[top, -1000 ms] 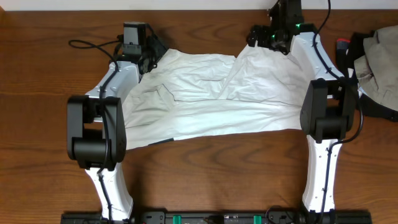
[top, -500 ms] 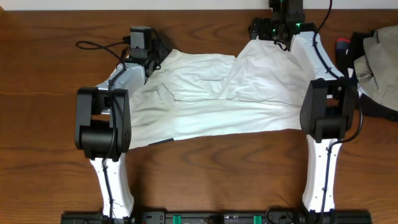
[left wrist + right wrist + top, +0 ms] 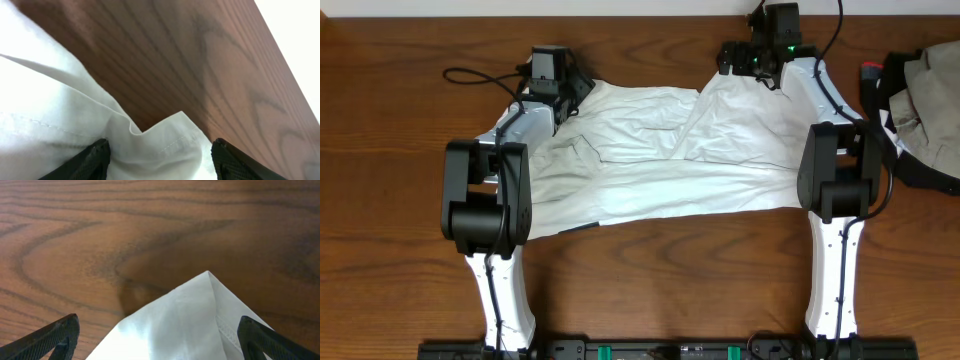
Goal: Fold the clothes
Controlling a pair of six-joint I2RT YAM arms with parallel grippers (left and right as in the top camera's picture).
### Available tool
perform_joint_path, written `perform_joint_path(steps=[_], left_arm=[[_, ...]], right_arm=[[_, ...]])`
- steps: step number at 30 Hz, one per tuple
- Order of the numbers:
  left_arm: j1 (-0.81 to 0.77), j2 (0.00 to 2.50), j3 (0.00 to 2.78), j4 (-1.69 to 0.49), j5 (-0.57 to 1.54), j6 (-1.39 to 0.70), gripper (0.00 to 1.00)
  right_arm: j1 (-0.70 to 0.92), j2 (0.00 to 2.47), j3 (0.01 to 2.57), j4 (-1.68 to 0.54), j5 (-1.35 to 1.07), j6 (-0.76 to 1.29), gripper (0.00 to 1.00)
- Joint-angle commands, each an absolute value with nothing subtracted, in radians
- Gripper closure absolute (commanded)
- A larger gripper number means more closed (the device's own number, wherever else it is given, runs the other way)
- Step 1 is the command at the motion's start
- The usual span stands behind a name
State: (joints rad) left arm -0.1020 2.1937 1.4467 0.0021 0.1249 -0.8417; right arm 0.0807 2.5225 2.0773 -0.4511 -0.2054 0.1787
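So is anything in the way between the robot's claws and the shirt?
Nothing visible is. The left gripper and right gripper are both open, and each one already frames a far corner of the shirt, with no other thing between them.

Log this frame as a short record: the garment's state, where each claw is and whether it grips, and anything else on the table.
garment: large wrinkled white thin-fabric shirt, spread out, not yet folded
surface: brown wooden table
left claw: open, straddling the garment's far left corner, no grip
right claw: wide open, far right corner lies between its fingers, no grip
other: beige-grey cloth heap at the table's right edge, apart from the garment
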Motion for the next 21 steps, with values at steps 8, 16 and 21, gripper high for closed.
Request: perform_joint_path(steps=[8, 16, 21], left_arm=[[-0.104, 2.204, 1.465, -0.038, 0.073, -0.851, 0.33], [-0.104, 2.204, 1.464, -0.052, 0.073, -0.850, 0.33], [-0.104, 2.204, 1.463, -0.064, 0.073, -0.850, 0.43]], right_arm=[[0.070, 2.574, 2.099, -0.429, -0.194, 0.209, 0.03], [0.070, 2.602, 2.099, -0.426, -0.183, 0.208, 0.12], [0.073, 2.613, 2.099, -0.428, -0.162, 0.208, 0.27]])
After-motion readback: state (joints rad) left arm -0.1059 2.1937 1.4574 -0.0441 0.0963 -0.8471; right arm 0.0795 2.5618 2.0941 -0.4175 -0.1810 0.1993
